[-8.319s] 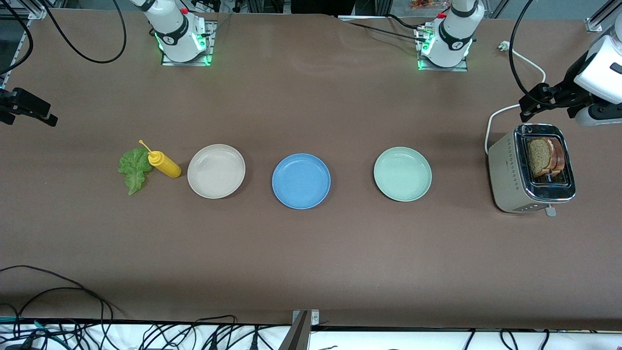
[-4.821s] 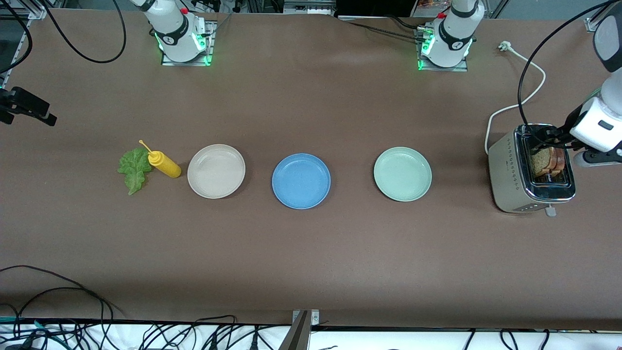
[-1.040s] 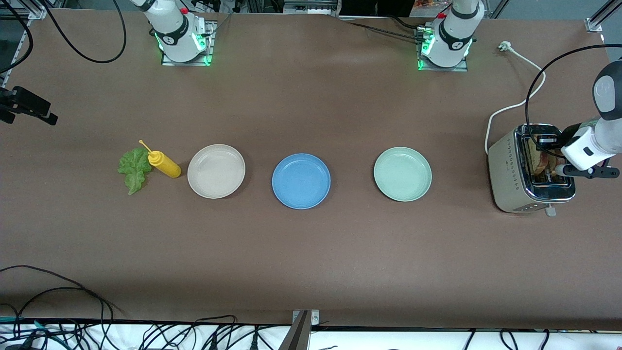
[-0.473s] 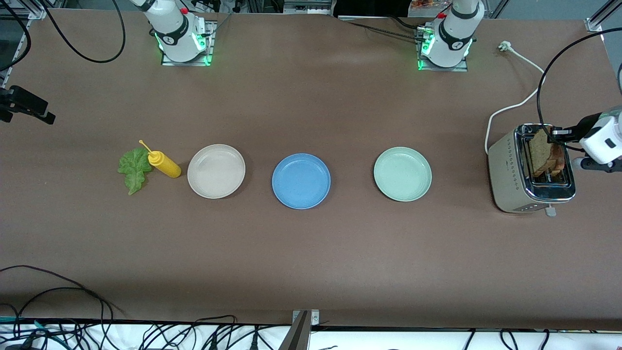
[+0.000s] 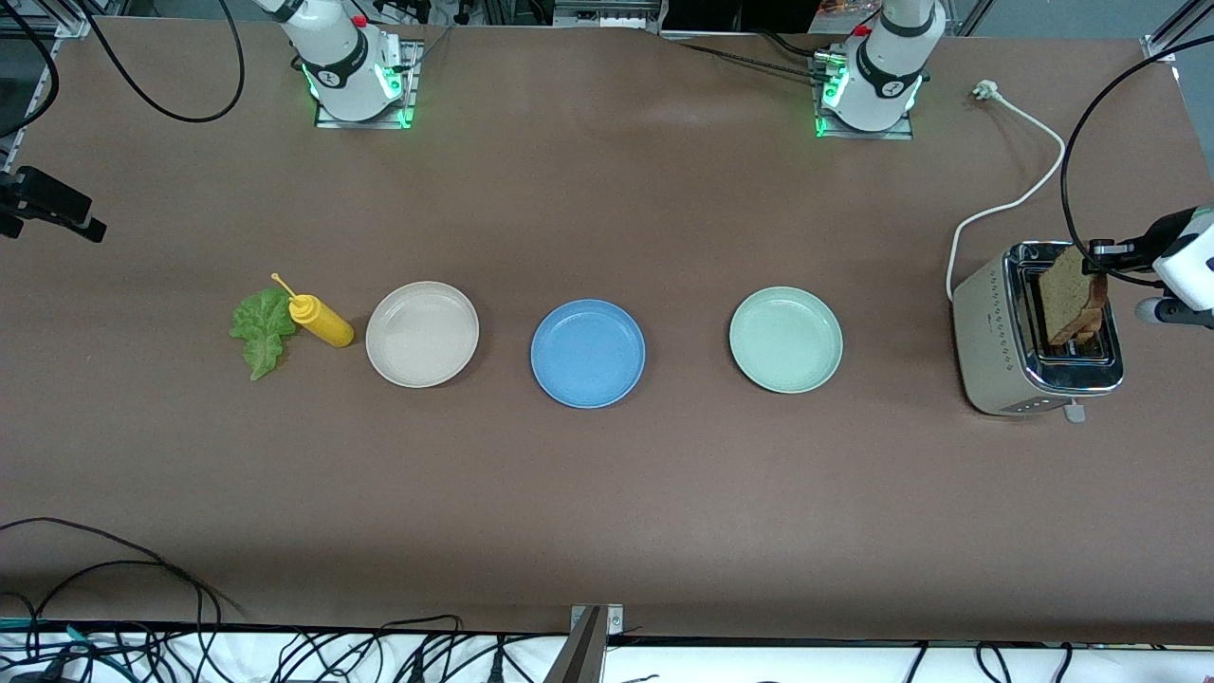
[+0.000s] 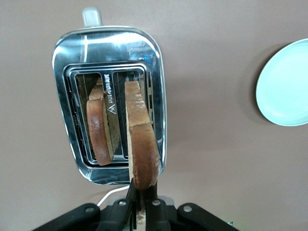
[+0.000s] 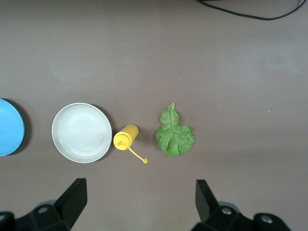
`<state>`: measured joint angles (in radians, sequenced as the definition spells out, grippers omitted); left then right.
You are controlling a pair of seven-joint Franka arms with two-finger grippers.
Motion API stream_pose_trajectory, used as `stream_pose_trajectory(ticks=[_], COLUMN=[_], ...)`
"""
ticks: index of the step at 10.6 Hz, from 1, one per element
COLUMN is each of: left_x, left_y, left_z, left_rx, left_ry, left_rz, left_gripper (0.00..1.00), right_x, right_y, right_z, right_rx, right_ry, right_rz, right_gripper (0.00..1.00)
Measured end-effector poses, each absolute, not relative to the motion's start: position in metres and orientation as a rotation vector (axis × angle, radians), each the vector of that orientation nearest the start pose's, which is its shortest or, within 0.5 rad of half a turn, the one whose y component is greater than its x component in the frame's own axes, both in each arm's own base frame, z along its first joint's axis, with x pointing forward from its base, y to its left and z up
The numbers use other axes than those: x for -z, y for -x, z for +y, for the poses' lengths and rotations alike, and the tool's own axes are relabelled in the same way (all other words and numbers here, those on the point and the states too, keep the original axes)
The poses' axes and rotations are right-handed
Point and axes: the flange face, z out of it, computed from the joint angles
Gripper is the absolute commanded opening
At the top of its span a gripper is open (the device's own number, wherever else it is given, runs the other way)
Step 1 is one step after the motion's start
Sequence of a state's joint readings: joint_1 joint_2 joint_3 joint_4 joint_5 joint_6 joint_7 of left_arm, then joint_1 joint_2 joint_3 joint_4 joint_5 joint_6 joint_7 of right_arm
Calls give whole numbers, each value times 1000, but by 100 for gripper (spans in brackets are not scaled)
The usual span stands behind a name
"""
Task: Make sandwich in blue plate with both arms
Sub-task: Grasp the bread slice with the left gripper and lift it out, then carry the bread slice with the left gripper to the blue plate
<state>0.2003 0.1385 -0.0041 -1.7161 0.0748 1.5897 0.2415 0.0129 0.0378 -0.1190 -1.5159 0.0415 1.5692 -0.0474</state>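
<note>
Your left pincer (image 6: pixel 139 204) is gripping a bread slice (image 6: pixel 142 139) over the toaster (image 5: pixel 1005 332); next, carry it to the blue plate (image 5: pixel 587 353). Your right pincer (image 7: pixel 139 202) is waiting wide above the lettuce (image 7: pixel 174 132).

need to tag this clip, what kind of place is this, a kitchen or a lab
Most likely a robotics lab set up as a mock kitchen: the brown table carries two bolted arm bases with green lights, loose cables run along its edge, and only props stand on it, such as a toaster and the blue plate.

blue plate (image 5: pixel 588 353) unobstructed, plates flanking
</note>
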Motion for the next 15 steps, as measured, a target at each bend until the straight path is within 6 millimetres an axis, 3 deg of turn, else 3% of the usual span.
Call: stream_pose_trajectory(ticks=[3, 6, 15], left_x=[-504, -507, -466], left_y=[-560, -563, -585], left_z=[103, 82, -14], left_rx=[-372, -355, -462], left_ry=[3123, 3199, 3408], left_rz=[116, 138, 51], left_gripper=[0, 0, 0], right_x=[-629, -629, -630], right_y=[-564, -564, -564], right_z=[-54, -54, -54], right_rx=[29, 28, 28], right_ry=[3104, 3104, 3104], right_rz=[90, 89, 89], right_gripper=[100, 100, 100])
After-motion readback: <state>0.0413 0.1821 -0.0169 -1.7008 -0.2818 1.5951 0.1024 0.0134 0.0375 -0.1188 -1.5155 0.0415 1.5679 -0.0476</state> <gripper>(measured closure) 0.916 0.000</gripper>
